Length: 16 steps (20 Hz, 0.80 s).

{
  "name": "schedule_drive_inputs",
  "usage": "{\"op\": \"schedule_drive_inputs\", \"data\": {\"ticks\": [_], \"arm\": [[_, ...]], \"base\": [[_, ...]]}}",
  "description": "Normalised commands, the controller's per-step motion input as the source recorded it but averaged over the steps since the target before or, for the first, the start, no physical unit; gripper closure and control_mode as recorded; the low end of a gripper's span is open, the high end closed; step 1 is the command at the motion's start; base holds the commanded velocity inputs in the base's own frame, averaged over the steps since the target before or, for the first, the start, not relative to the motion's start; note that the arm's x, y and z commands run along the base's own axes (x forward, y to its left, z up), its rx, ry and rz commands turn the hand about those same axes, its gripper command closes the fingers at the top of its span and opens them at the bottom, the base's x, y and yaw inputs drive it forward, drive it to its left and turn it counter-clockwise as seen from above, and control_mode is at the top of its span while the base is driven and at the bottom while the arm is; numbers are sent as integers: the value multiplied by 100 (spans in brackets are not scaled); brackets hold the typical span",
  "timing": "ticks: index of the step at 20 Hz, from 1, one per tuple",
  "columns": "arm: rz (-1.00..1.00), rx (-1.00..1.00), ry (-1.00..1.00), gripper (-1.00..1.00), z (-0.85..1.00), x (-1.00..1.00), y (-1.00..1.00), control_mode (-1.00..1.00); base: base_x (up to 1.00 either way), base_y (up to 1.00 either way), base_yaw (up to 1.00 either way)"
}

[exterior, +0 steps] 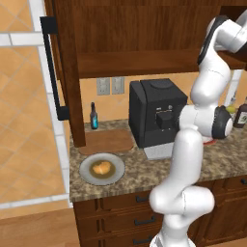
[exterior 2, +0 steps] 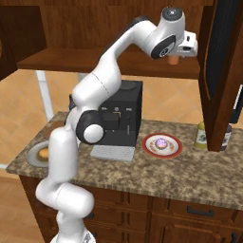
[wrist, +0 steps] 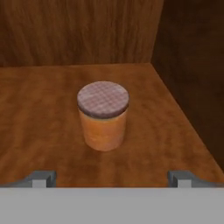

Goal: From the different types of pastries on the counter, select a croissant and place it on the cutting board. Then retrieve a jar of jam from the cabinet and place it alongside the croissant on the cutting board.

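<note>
We find the arm raised into the open cabinet, its door swung wide with the long black bar handle facing outward. The jaws are spread wide, holding nothing; in the hand view the two finger tips stand well apart at either side. Between and beyond them the jar of jam sits upright on the cabinet shelf, near the right-hand inner wall, apart from both tips. In the right base view we see the jar just beneath the hand.

On the surface below, the croissant lies on a round grey-brown plate, not on the cutting board, which lies bare just behind that plate. A dark bottle stands behind the board. A black coffee machine stands to the board's right. Further right, the pink-purple frosted pastry rests on a red-rimmed plate, with a yellowish bottle near it.
</note>
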Motion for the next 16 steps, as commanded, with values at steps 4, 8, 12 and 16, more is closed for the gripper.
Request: {"op": "schedule_drive_inputs", "data": {"ticks": [4, 8, 12, 16], "arm": [[-1, 0, -13, -100, -11, 8, 0, -100], [-3, 0, -4, -100, -1, 25, 1, -100], [-11, 0, -1, -100, -3, 48, 11, -100], [-10, 0, 0, -100, 0, 30, 23, -100]], "base": [[0, 0, 0], [0, 0, 0], [0, 0, 0], [0, 0, 0]]}}
